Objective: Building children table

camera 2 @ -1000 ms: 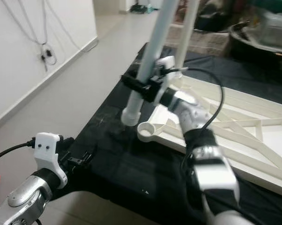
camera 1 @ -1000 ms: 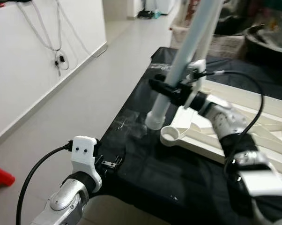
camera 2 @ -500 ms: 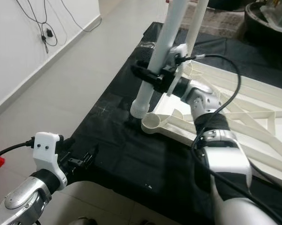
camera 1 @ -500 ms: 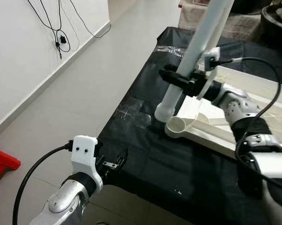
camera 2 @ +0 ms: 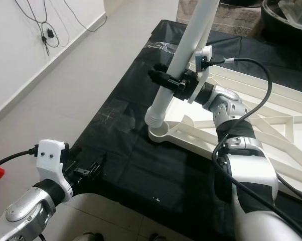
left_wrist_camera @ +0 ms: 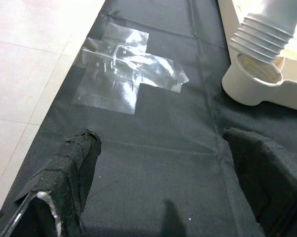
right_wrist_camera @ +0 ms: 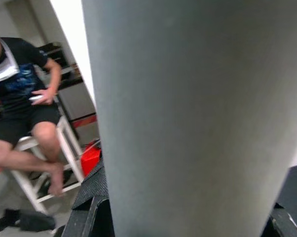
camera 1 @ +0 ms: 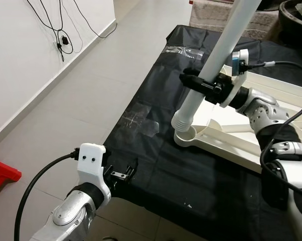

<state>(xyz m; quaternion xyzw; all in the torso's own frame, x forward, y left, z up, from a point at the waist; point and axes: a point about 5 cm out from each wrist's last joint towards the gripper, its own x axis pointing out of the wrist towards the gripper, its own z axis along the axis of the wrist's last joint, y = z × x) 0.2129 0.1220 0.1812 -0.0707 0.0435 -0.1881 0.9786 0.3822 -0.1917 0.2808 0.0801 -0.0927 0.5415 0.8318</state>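
- Table-building is at the leg-fitting step, judged from how the parts lie: a leg is held over a corner socket of the upturned white frame.
- Nearest the camera, the left claw (camera 1: 122,173) hangs at the near edge of the black-covered tabletop (camera 1: 156,165); its two black fingers (left_wrist_camera: 74,163) are seen spread wide apart with nothing between them, over bare cloth.
- A patch of clear tape (left_wrist_camera: 126,69) is stuck to the cloth just beyond that claw.
- Farther in, the round corner socket (camera 1: 185,137) of the table frame (camera 1: 241,145) lies flat on the cloth, its mouth facing up.
- The table leg (camera 1: 211,70), a long pale tube with a ribbed, threaded end (left_wrist_camera: 264,34), is tilted, with that end resting at or just inside the socket's rim; whether any thread has engaged cannot be told.
- The right claw (camera 1: 201,85) is closed round the leg partway up its length, and the grey tube is seen pressed between its fingers in the right wrist view.
- The next move seemingly calls for the leg to be brought upright over the socket, then pressed down and twisted so the threads bite; a tilted start risks cross-threading or the frame sliding on the cloth.
- Farthest off, a seated person (right_wrist_camera: 25,94) is seen in the room behind.
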